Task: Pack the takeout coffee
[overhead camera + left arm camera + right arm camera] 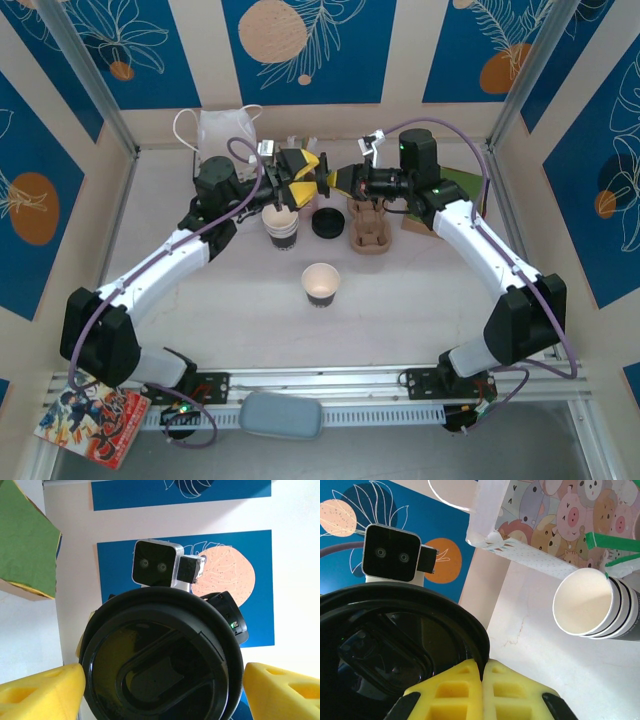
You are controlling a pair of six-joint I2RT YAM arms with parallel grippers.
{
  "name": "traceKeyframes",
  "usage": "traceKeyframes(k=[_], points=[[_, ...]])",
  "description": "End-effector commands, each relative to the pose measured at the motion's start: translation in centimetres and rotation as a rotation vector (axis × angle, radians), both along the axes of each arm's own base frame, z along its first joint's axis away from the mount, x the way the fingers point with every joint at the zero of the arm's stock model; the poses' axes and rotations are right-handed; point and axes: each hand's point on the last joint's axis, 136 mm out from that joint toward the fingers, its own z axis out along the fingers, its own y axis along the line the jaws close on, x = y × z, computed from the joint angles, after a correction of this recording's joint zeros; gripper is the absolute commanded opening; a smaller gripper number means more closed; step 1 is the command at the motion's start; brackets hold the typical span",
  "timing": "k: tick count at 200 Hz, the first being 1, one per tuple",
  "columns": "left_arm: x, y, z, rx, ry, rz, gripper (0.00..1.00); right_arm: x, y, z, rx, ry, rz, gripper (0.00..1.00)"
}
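Near edge: a comic magazine [93,426] and a grey-blue pad [282,415] lie by the arm bases.
Left arm: reaches forward and inward, with its claw [308,176] turned sideways.
Right arm: mirrors the left with its elbow out, its claw [336,180] nose to nose with the left one above the worktop [420,300].
Mid worktop: a lone open cup [320,283] stands apart.
Below the claws: a cup stack [282,228], a loose lid [328,222] lying flat and a brown cup carrier [368,228] sit in a row.
Left claw: its fingers [40,692] are spread astride the held lid [160,660]; one touches the rim and the other stands off it.
Right claw: its fingers [465,680] are pressed together, with the held lid's rim running in at their tips.
Takeout coffee: I cannot pick it out; the cups I see are open-topped, and the held lid hangs in the air near the cup stack.
Far side: a white bag [225,130] stands at the back wall and a green-topped box [460,185] sits behind the right arm.
Wrist views: the left wrist gives the lid's face and that gap. The right wrist makes out three nested cups and the top view too gives several rims.
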Motion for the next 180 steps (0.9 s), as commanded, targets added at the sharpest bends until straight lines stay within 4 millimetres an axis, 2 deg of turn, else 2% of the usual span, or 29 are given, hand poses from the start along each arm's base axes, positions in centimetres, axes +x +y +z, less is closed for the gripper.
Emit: traceKeyframes(k=[1, 47, 133, 180], points=[[-0.4, -0.4, 0.2, -0.011, -0.015, -0.031, 0.81, -0.5, 0.7, 0.9, 0.024, -0.012, 0.044, 0.06], [-0.5, -0.5, 0.6, -0.022, -0.024, -0.033, 0.80, -0.7, 1.0, 0.9, 0.025, -0.011, 0.057, 0.07], [-0.5, -0.1, -1.3, 0.039, 0.019, 0.000, 0.82, -0.7, 0.6, 1.1, 0.019, -0.023, 0.042, 0.06], [-0.8, -0.4, -0.1, -0.011, -0.004, -0.027, 0.81, -0.9, 0.9, 0.8, 0.018, -0.018, 0.053, 0.06]])
